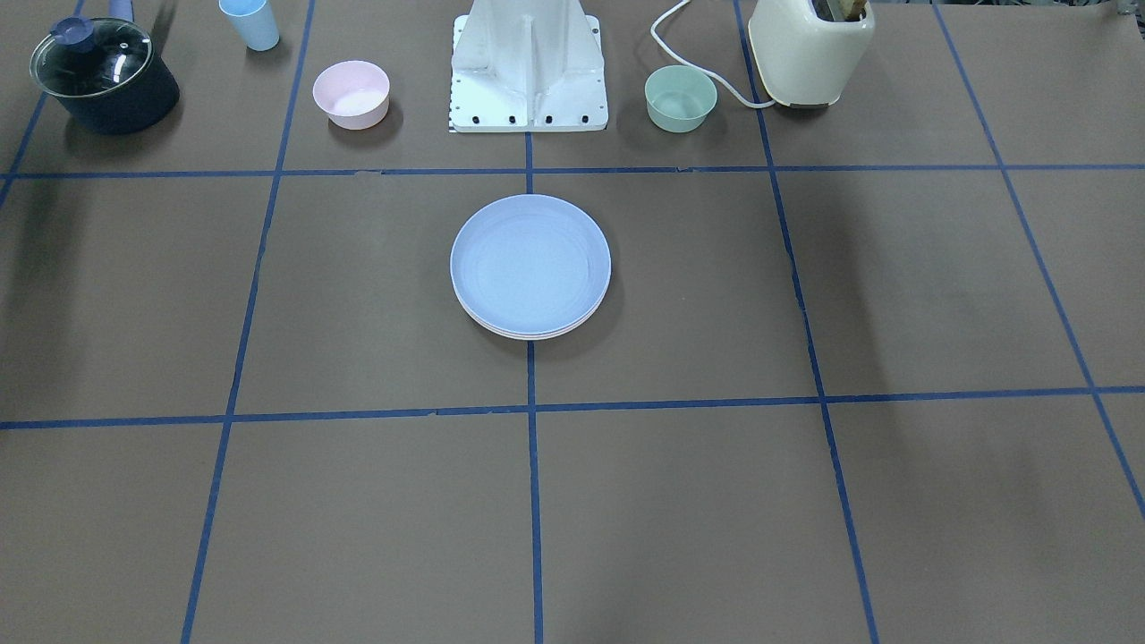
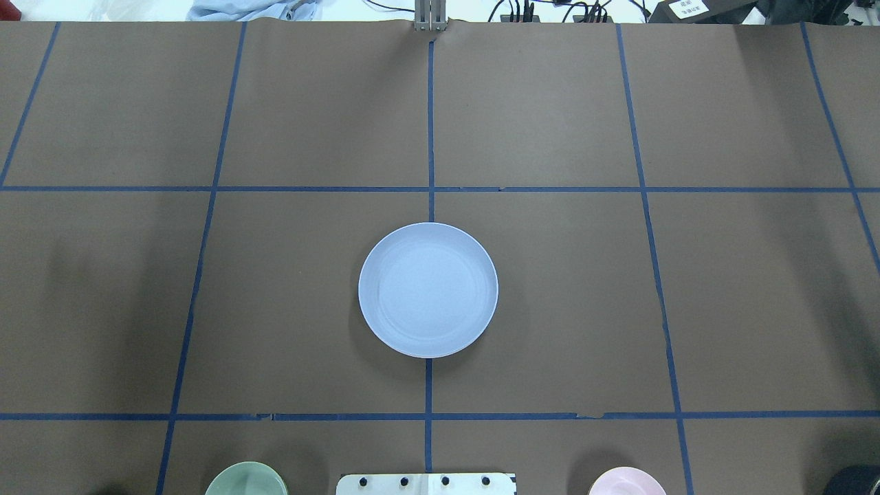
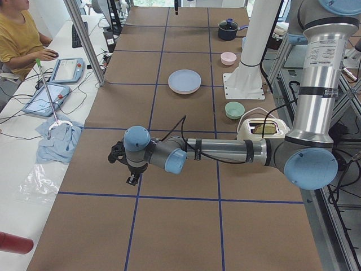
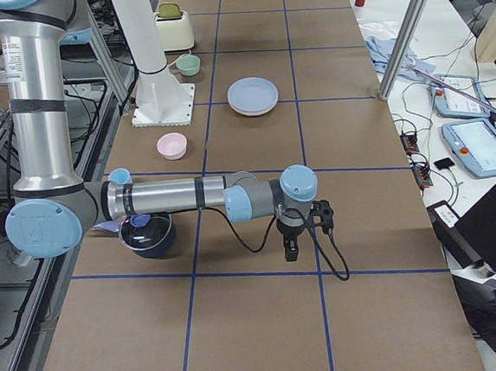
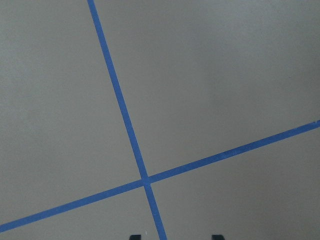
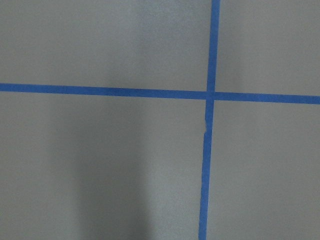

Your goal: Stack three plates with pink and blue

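The light blue plate [image 1: 530, 264] lies on top of a stack at the table's middle. It also shows in the overhead view [image 2: 427, 289]. Pale rims [image 1: 528, 334] of plates under it peek out at the stack's front edge; their colours are hard to tell. Both arms reach out far from the stack, toward the table's ends. My left gripper [image 3: 131, 180] hangs well above the table. In the left wrist view its fingertips [image 5: 131, 236] stand apart with nothing between them. My right gripper [image 4: 290, 256] shows only in the exterior right view; it is open.
By the robot's base [image 1: 530, 67] stand a pink bowl [image 1: 351, 94], a green bowl [image 1: 681, 98], a cream toaster [image 1: 809, 49], a light blue cup [image 1: 250, 22] and a dark pot with a glass lid [image 1: 103, 76]. A person [image 3: 20, 36] sits at the side table.
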Controlling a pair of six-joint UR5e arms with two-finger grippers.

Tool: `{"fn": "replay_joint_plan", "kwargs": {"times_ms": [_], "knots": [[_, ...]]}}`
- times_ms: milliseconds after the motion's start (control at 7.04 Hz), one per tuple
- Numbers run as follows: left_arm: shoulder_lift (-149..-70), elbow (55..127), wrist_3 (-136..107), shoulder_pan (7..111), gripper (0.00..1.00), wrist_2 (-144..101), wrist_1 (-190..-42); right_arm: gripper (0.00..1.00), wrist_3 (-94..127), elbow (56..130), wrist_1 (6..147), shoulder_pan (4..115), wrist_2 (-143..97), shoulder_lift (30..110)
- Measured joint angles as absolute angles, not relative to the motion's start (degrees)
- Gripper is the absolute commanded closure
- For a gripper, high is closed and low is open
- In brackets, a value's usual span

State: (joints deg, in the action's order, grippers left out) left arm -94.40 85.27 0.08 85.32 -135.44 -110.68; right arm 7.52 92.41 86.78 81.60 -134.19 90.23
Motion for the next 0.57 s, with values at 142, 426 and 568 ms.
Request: {"fn": "replay_joint_plan", "kwargs": {"times_ms": [142, 426, 568], "knots": [[-94.44, 85.27, 0.11, 85.57, 0.32, -135.54, -110.72, 0.0, 5.72, 92.46, 89.08, 82.04, -134.03, 89.21], [-94.48, 85.28, 0.41, 86.63, 0.0, -135.65, -110.68, 0.0, 4.7, 92.78, 90.3, 82.33, -133.83, 88.55], [-94.48, 85.27, 0.59, 87.37, 0.0, -136.04, -110.67, 0.0, 4.64, 92.86, 90.26, 82.39, -133.86, 88.53]]}}
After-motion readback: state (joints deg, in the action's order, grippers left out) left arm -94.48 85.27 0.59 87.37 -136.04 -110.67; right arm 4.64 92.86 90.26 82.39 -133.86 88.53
